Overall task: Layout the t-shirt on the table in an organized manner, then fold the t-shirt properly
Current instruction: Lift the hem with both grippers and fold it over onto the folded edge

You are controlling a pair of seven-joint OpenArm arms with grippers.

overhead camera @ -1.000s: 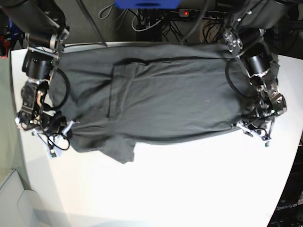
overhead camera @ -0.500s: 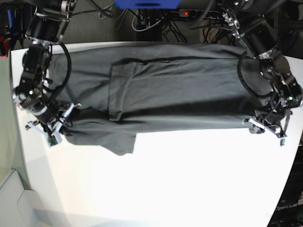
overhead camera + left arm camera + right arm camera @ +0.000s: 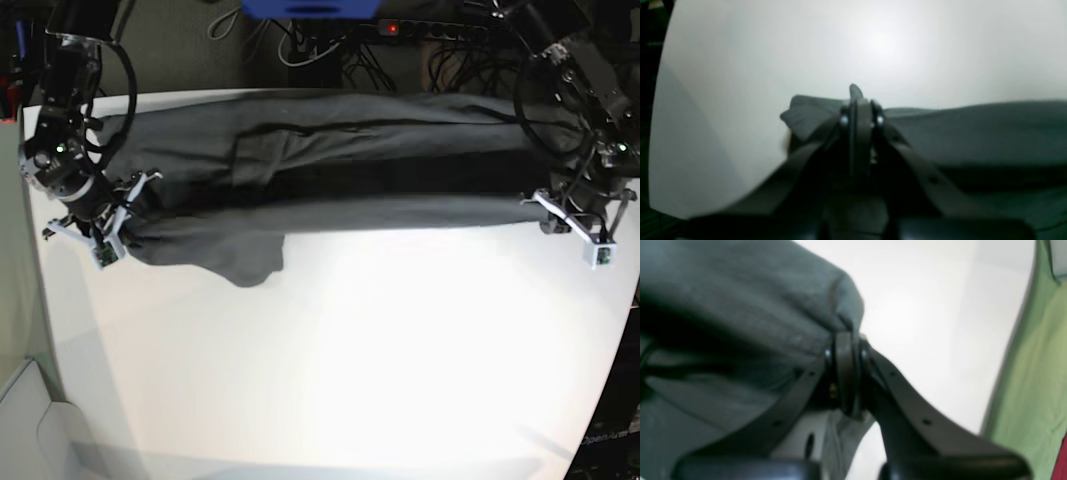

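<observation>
The dark grey t-shirt is stretched sideways in a long band across the far part of the white table. My left gripper is shut on the shirt's edge at the base view's right end. In the left wrist view its fingertips pinch a tuft of t-shirt above the table. My right gripper is shut on the cloth at the left end. The right wrist view shows the gripper clamping bunched t-shirt over the table. One sleeve droops below the band.
Black cables and a power strip lie behind the table's far edge, beside a blue object. A green surface borders the table on the right arm's side. A pale grey object sits at the near left corner.
Both grippers have moved outward and toward the far edge with the cloth in them. The shirt's near edge has come up off the table and the shirt is pulled into a narrower, tauter band.
</observation>
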